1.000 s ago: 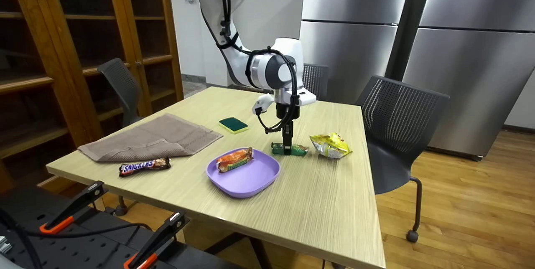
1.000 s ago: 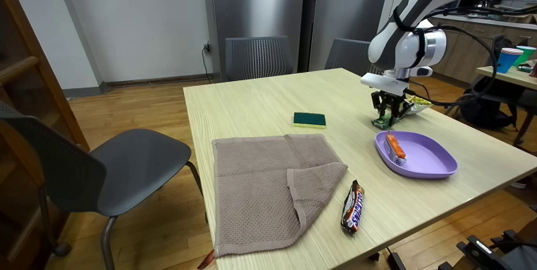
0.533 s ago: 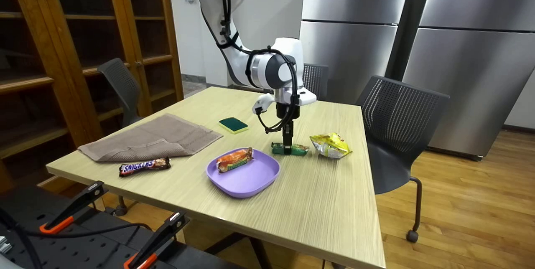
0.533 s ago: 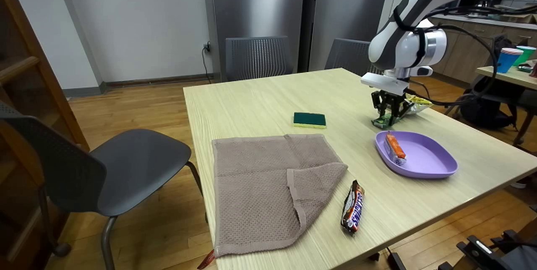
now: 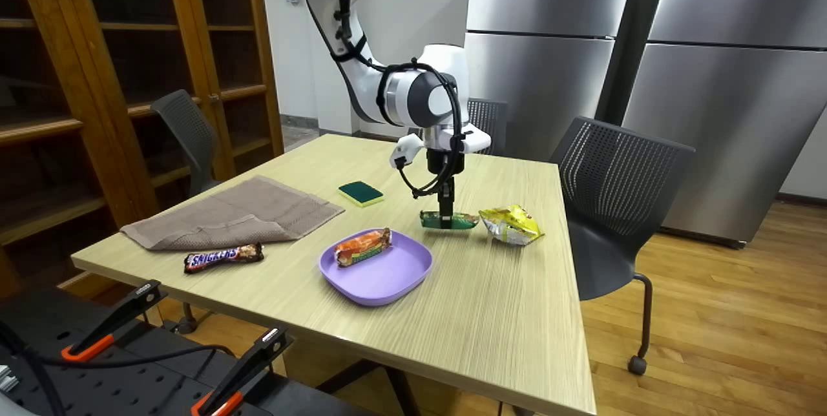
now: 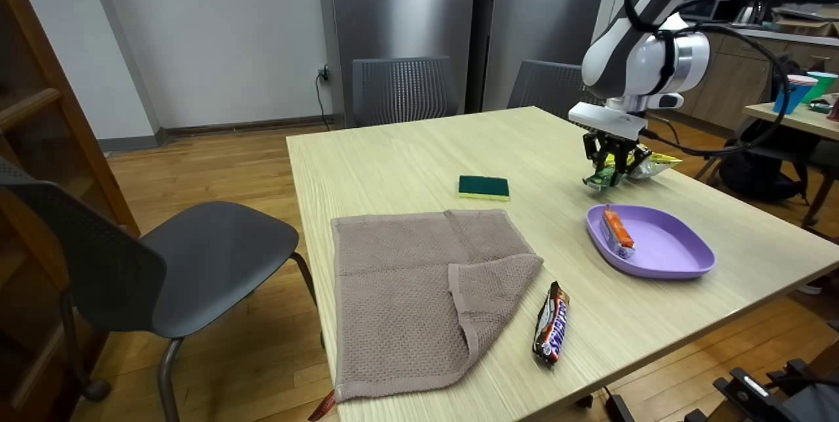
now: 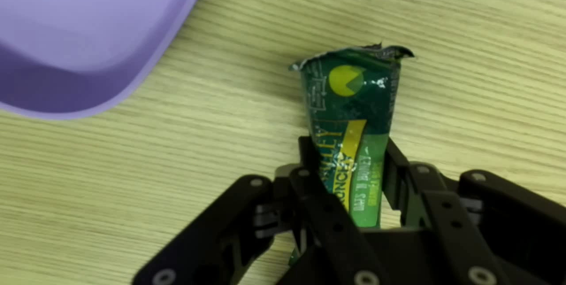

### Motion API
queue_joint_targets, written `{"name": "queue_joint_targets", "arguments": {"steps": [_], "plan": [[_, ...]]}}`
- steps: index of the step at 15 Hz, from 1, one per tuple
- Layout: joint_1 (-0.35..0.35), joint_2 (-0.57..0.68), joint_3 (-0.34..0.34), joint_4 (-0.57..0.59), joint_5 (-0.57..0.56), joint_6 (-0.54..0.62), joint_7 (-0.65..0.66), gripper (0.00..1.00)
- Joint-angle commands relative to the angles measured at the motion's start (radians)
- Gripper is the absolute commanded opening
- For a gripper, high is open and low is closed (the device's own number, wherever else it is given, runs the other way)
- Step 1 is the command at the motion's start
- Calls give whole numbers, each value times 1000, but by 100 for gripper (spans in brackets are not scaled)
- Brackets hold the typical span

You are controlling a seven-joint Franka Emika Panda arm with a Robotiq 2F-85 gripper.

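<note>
In an exterior view, one gripper (image 5: 446, 223) squeezes one green bar (image 5: 464, 221) near one bag (image 5: 512, 227). In an exterior view, one plate (image 6: 670, 248) holds one orange bar (image 6: 618, 232). In the wrist view, two fingers (image 7: 395, 174) pinch the green bar.

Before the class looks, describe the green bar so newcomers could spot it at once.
Find the pale table, then the black gripper over it. It clamps the green bar, told from the orange bar and yellow bag by colour and by being held.
</note>
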Motion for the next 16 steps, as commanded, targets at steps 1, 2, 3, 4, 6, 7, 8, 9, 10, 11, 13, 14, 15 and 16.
{"name": "queue_joint_targets", "arguments": {"steps": [1, 2, 3, 4, 6, 7, 8, 9, 10, 11, 13, 14, 15, 16], "plan": [[-14, -111, 31, -141, 5, 68, -83, 12], [-12, -126, 33, -166, 3, 87, -101, 12], [-9, -144, 34, -198, 1, 109, -121, 12], [-7, -161, 37, -225, 1, 126, -141, 12], [-5, -197, 42, -282, 1, 152, -187, 12], [-4, -216, 44, -308, 1, 162, -209, 12], [-2, -234, 44, -334, 0, 174, -231, 12], [1, -252, 44, -360, 0, 188, -251, 12], [2, -269, 44, -383, -1, 197, -271, 12], [4, -285, 41, -404, -3, 202, -292, 12], [8, -317, 37, -447, -8, 206, -335, 12], [11, -331, 33, -467, -12, 206, -353, 12], [14, -343, 30, -486, -15, 206, -372, 12], [18, -356, 27, -507, -18, 207, -389, 12]]}}
